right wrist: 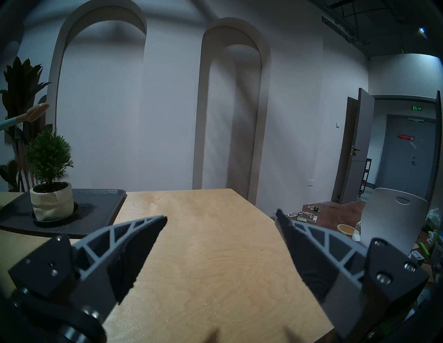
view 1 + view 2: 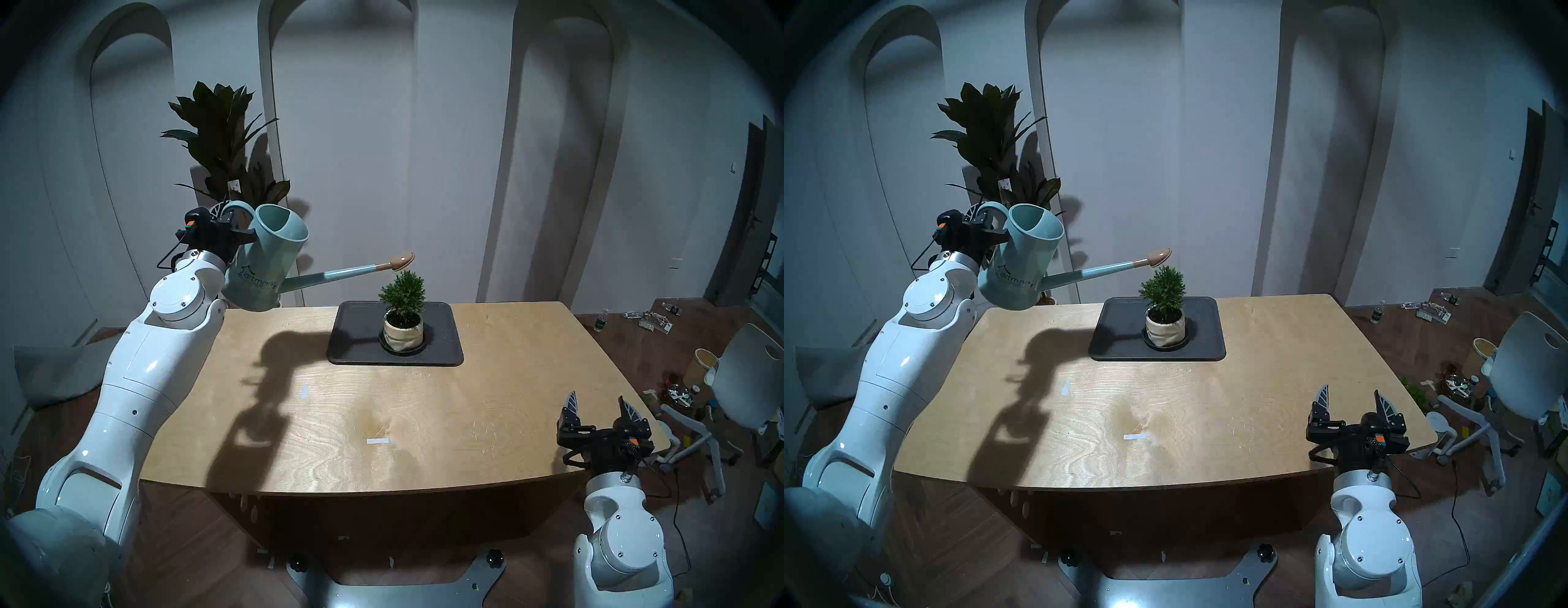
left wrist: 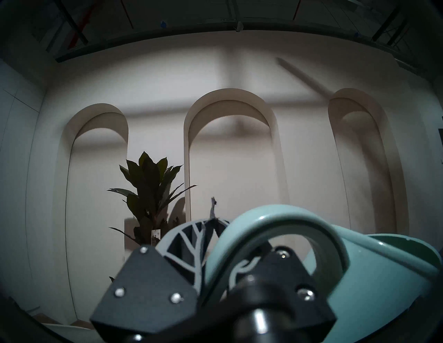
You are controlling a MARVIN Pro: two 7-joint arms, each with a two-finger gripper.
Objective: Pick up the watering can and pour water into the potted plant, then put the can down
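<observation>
Left end effector: clamping the big loop handle of the tall pale teal tapered watering can, fingers drawn tight onto the handle, as also showing in the left wrist view. Holding the can clear of the light wooden bench, above and beyond its far left corner, body tilting slightly with the open mouth facing up and toward the camera. Dark "artmart" logo facing the head cameras.

Long thin spout: extending to the right, rising gently, ending in a tan oval rose. Rose sitting just above the top of the shrub, apart from the foliage. No stream visible from the rose.

Small bushy green conifer-like potted plant: standing upright in a squat cream pot on a black round saucer, itself resting on a dark rectangular tray at the far middle of the bench. Fine specks or droplets showing on the tray surface in the right wrist view.

Right end effector: hovering at the near right edge of the bench, fingers spread wide, gripping nothing, pointing level toward the far wall; well apart from the tray.

Tall dark broad-leaved floor plant: standing behind the can against the arched white wall. White chair: sitting on the floor to the right of the bench.
</observation>
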